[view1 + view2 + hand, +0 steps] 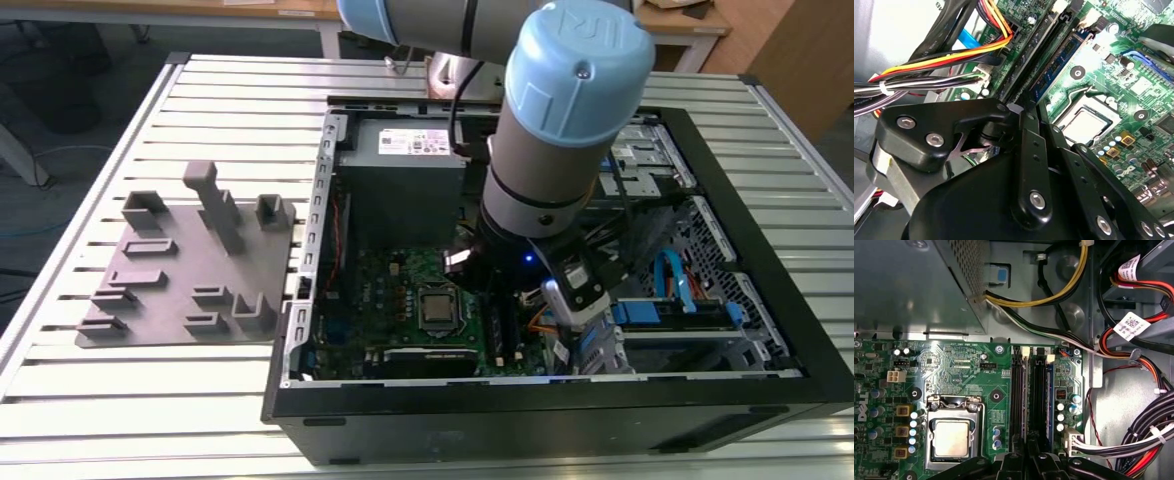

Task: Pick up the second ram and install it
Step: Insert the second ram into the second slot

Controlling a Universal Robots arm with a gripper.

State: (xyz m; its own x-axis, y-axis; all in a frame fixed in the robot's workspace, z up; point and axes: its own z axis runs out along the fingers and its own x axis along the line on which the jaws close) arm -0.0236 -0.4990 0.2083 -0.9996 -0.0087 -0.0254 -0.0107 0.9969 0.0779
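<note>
My gripper (491, 285) reaches down into the open computer case, over the memory sockets beside the processor (438, 308). The second ram (1059, 60) is a thin blue-green stick standing on edge in a long black socket. Its near end runs in between my fingertips (1026, 130). The gripper (1035, 117) has its fingers drawn close together, shut on that end of the stick. In the first wrist view the stick's blue edge (1049, 390) lines the outer socket, and the gripper (1027, 459) is low over the sockets' near end. A second dark socket (1026, 60) runs alongside.
The grey moulded tray (174, 300) with upright posts lies outside the case on the exterior view's left. Bundled power cables (929, 65) crowd the gripper's side. The power supply box (400, 150) sits at the case's far end. Blue drive cables (674, 280) are on the right.
</note>
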